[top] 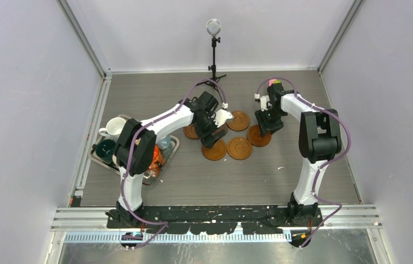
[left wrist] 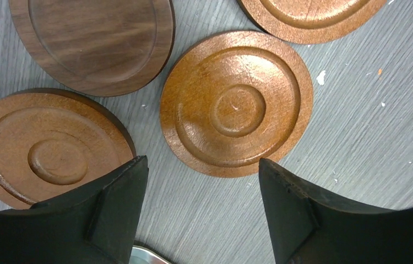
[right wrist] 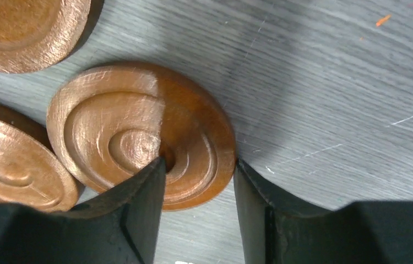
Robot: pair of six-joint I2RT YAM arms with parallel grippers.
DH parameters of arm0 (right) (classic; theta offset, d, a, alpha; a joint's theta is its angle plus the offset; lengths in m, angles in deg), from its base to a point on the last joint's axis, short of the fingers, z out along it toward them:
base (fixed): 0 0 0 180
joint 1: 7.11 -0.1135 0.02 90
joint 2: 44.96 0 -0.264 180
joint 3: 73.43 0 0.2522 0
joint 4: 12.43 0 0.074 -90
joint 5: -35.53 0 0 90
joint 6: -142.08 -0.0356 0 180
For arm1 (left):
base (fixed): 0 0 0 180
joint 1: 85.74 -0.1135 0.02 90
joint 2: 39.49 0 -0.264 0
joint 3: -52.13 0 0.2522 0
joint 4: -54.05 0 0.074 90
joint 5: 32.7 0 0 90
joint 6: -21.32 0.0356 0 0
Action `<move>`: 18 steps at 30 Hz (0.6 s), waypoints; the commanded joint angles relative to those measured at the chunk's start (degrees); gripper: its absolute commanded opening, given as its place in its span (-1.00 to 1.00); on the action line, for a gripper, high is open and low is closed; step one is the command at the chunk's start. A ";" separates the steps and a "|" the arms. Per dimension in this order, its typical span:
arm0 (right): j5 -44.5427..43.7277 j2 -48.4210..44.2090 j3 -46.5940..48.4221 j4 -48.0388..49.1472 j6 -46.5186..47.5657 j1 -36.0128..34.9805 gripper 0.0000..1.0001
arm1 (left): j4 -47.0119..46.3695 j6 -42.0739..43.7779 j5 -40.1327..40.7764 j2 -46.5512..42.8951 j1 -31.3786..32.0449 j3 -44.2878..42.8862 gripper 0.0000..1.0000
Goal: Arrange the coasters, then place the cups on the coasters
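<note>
Coasters (top: 239, 148) lie in a loose cluster at the middle of the bench (top: 303, 170), somewhat nearer its far edge than its near one. A silver tray (top: 150, 180) sits against the left edge with the cups (top: 112, 129) standing on it. A white cup and a dark green one are in plain sight; the rest are partly hidden by the left arm (top: 160, 118). That arm reaches from the near edge to the left side of the cluster, and the right arm (top: 317, 132) bends over its right side. A thin black stand (top: 213, 55) rises at the middle of the far edge.

The left tool (left wrist: 201, 176) hovers over the cluster, jaws wide apart with nothing between them. Just ahead of the gap lies a mid-brown ringed coaster (left wrist: 236, 103). The dark coaster (left wrist: 91, 44) lies near it without touching, and a second mid-brown coaster (left wrist: 50, 148) runs out of sight behind one black finger (left wrist: 119, 212).

The right tool (right wrist: 199, 181) is down on the rightmost coaster (right wrist: 116, 132), jaws partly closed astride its rim. One finger sits by the centre dimple and the other stands at the outer edge. Whether they pinch the coaster cannot be told. A neighbouring coaster (right wrist: 11, 159) lies just beside it, touching or nearly so.
</note>
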 commanded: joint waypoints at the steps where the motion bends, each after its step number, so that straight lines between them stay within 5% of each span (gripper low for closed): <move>1: -1.63 -2.77 -4.78 -0.36 3.44 -0.19 0.01 | -5.01 3.46 1.31 -3.92 1.42 2.49 0.47; 18: -4.77 -16.03 -22.01 -1.33 9.37 0.46 -0.16 | -10.56 4.14 4.76 -4.88 3.12 8.89 0.39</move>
